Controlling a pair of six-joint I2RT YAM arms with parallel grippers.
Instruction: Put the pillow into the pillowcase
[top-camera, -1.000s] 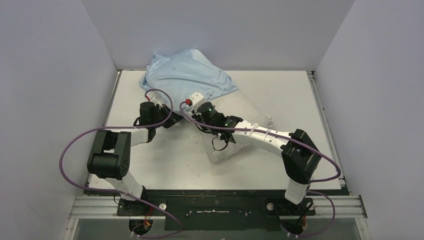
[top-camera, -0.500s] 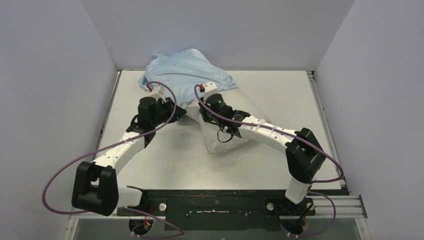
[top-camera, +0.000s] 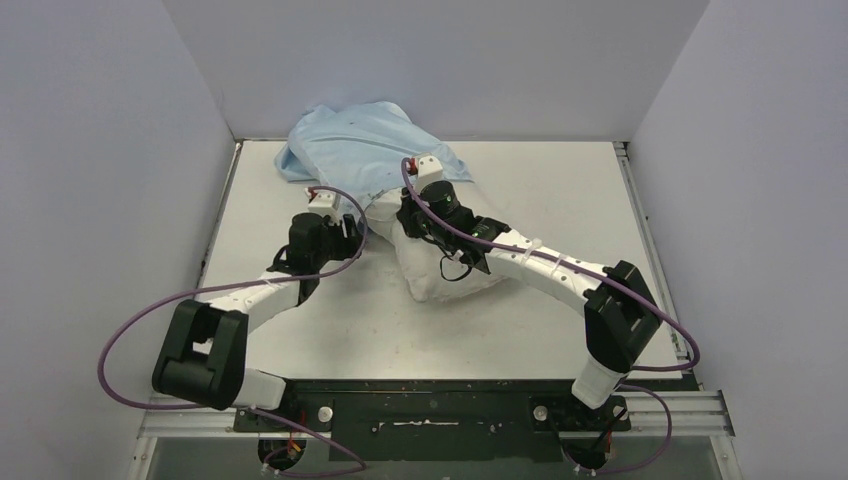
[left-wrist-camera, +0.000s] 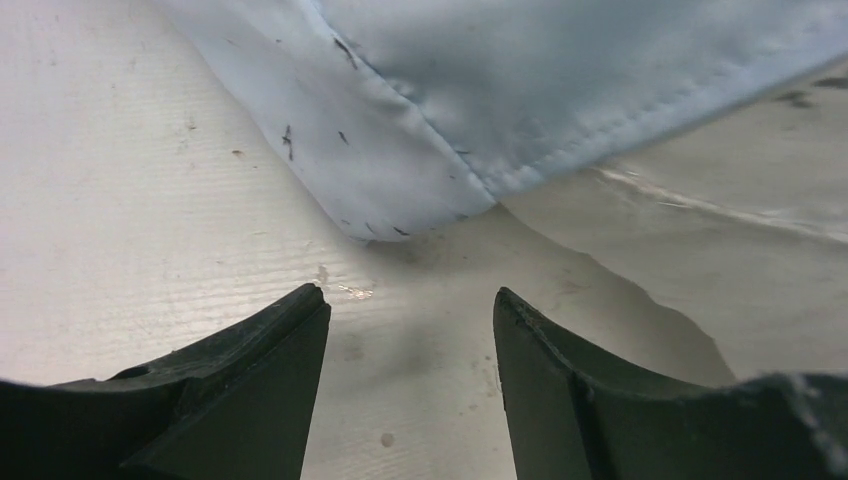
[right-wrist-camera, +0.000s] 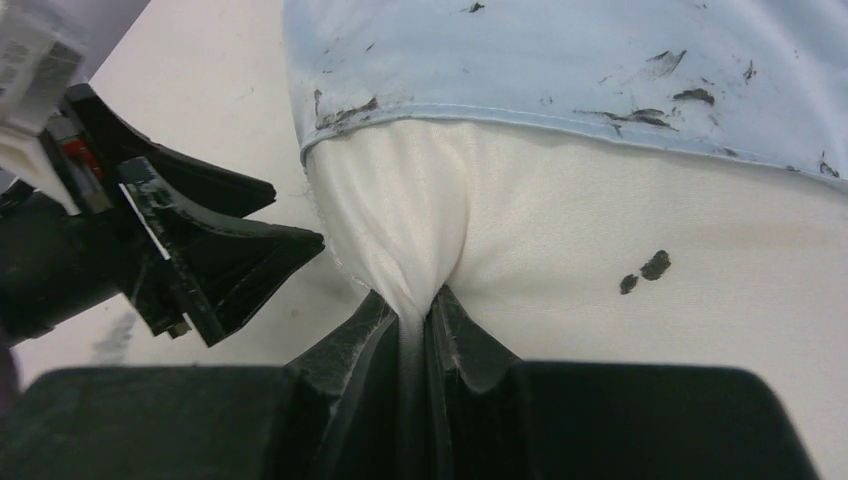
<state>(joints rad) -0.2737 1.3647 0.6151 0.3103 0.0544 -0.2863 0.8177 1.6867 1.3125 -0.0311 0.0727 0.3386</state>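
Observation:
The light blue pillowcase (top-camera: 365, 145) lies bunched at the table's back, its open hem (right-wrist-camera: 600, 115) drawn over the far end of the white pillow (top-camera: 445, 272). The pillow's near part sticks out toward the table's middle. My right gripper (right-wrist-camera: 422, 305) is shut on a pinched fold of the pillow (right-wrist-camera: 620, 220) just outside the hem. My left gripper (left-wrist-camera: 408, 300) stands open over bare table, a little short of a pillowcase corner (left-wrist-camera: 420, 150), with nothing between its fingers. In the top view the left gripper (top-camera: 345, 232) sits just left of the right gripper (top-camera: 405, 212).
Grey walls close in the white table (top-camera: 560, 190) on three sides. Purple cables loop from both arms. The left gripper's fingers (right-wrist-camera: 230, 245) show close to the pillow's left side in the right wrist view.
The left gripper has opened, let go of the cloth and drawn back a little. The right arm has lifted the pinched fold of the pillow a little higher.

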